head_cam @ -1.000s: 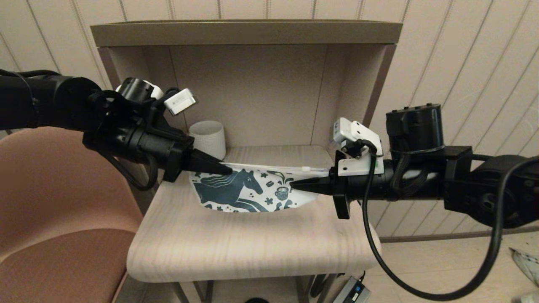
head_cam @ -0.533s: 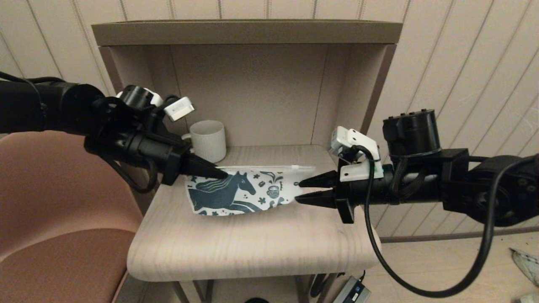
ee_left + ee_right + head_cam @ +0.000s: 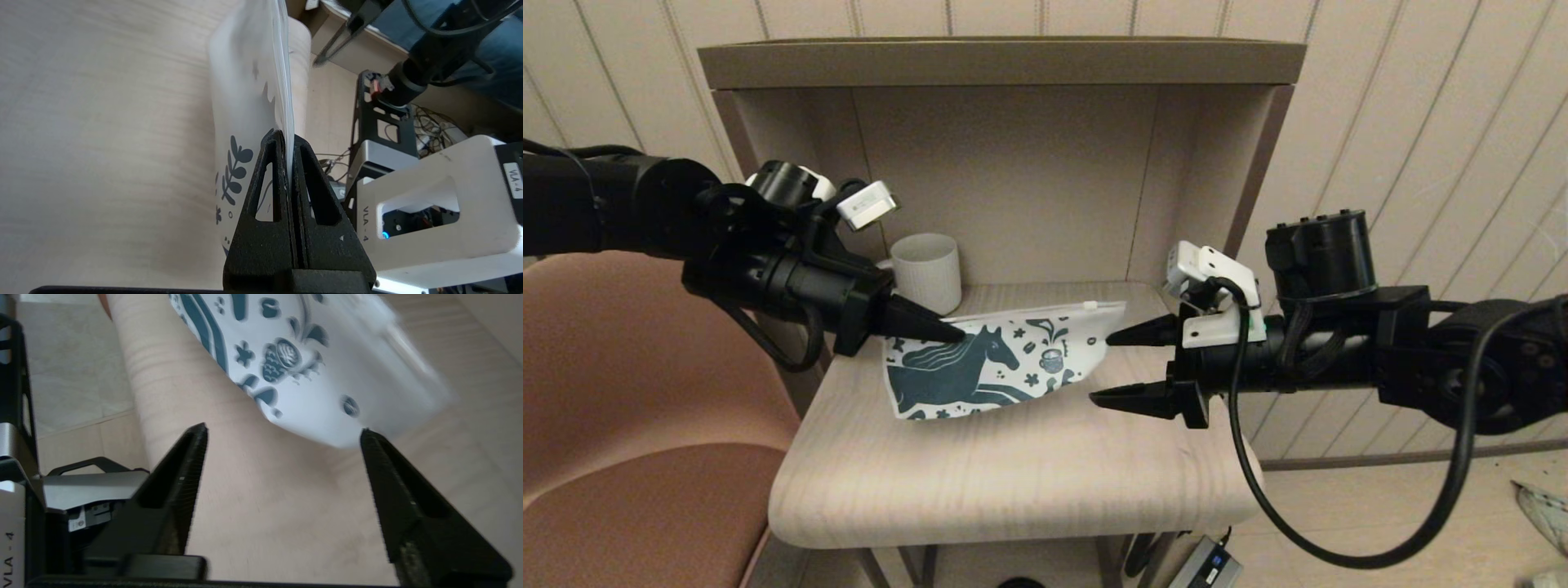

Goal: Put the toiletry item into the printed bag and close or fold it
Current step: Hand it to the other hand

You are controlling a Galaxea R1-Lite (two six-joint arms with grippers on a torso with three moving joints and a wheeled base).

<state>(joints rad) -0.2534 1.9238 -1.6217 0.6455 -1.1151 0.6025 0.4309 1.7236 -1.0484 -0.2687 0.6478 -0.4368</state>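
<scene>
The printed bag (image 3: 1001,359), white with a dark teal horse and small flowers, hangs slanted just above the wooden shelf top (image 3: 1013,474). My left gripper (image 3: 956,333) is shut on the bag's top left edge, and in the left wrist view (image 3: 287,141) the white zipper edge is pinched between the two black fingers. My right gripper (image 3: 1101,367) stands open just right of the bag's free end, apart from it. In the right wrist view the bag (image 3: 327,375) hangs beyond the spread fingers of that gripper (image 3: 284,435). The toiletry item is out of view.
A white ribbed mug (image 3: 925,271) stands at the back left of the shelf niche, behind the left gripper. The niche's side walls (image 3: 1254,163) and top board close in the back. A pink chair (image 3: 629,425) sits to the left.
My right gripper has opened wide and let go of the bag's right end, drawing slightly back. The bag has swung left and now hangs only from the left gripper.
</scene>
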